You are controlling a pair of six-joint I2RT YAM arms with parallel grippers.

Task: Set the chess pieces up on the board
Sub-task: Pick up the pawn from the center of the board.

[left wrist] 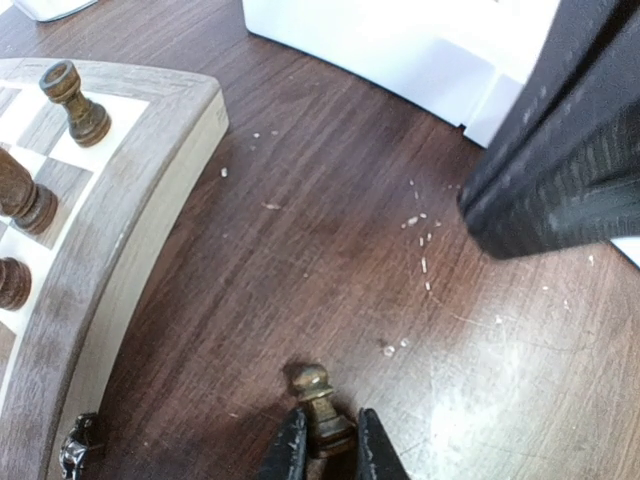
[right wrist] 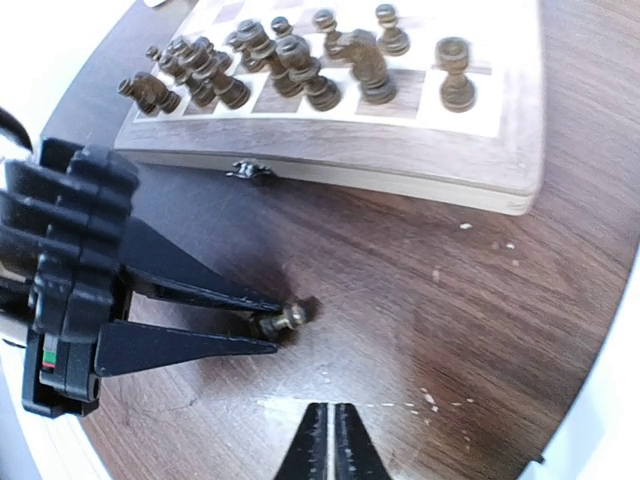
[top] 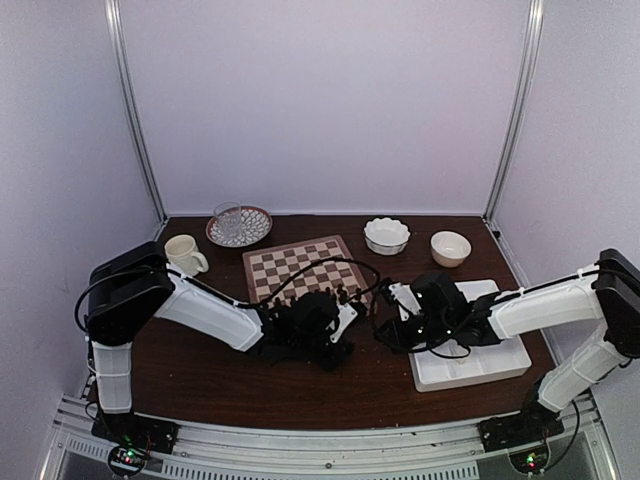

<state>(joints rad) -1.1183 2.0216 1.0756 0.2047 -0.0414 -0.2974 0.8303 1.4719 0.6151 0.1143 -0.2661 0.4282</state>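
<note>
One pawn (left wrist: 313, 384) (base hidden) in left end effector (left wrist: 330, 420).

Counts:
- chessboard (top: 290, 262) ×1, with metal latch (right wrist: 250, 172) ×1 on its edge.
- dark chess pieces (right wrist: 362, 65) on it: at least nine in the right wrist view. The left-end cluster overlaps, so the exact number can't be told. The left wrist view catches three of them.
- dark piece (left wrist: 320, 400) off the board, in the left gripper: ×1.
- white tray (top: 490, 365) ×1.
- bowls ×2: scalloped white bowl (top: 386, 235) and plain cream bowl (top: 450, 247).
- mug (top: 185, 254) ×1.
- patterned plate (top: 262, 226) ×1, with glass (top: 228, 221) ×1 on it.
- arms ×2: left arm (top: 210, 315) and right arm (top: 540, 310).
- grippers ×2: left gripper (right wrist: 278, 328) and right gripper (right wrist: 328, 425).
</note>
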